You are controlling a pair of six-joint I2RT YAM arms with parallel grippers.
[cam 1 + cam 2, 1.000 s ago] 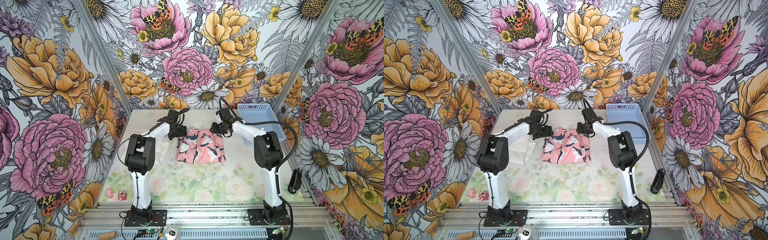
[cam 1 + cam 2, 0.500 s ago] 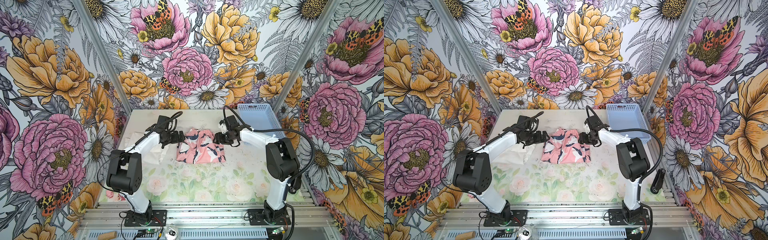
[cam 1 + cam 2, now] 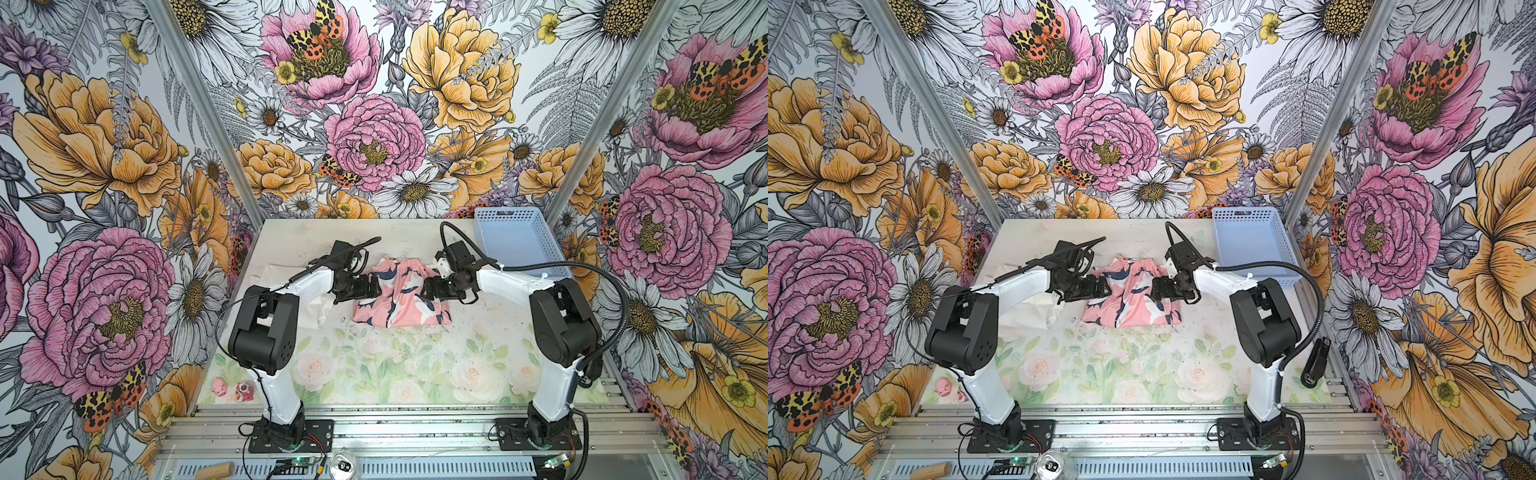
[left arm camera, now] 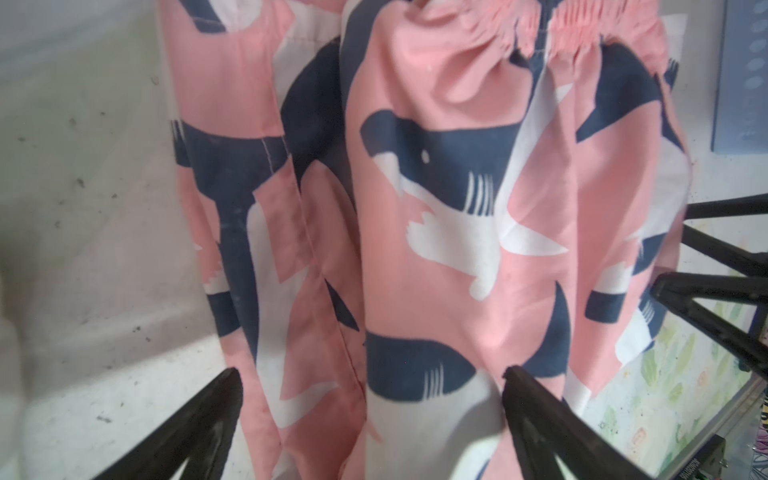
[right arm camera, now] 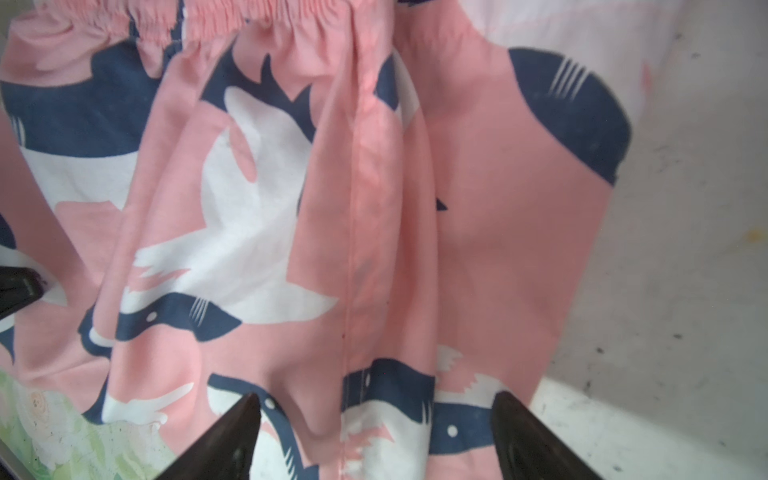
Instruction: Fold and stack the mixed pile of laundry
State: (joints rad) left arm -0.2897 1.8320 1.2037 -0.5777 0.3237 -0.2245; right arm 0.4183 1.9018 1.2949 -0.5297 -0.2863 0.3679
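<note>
Overhead, in both top views, the pink garment [image 3: 399, 301] lies spread on the counter [image 3: 374, 374] just past its middle toward 12 o'clock, the left pincer [image 3: 371, 286] at its 9 o'clock edge and the right pincer [image 3: 430, 289] at its 3 o'clock edge, with the white garment [image 3: 318, 311] rumpled under the left arm [image 3: 307, 280] farther toward 9 and the blue basket [image 3: 515, 245] at 2 o'clock. Only the wrist views show the shark print [image 4: 440, 166], the gathered waistband [image 5: 257, 16] and both pincers spread wide over the cloth, gripping nothing.
</note>
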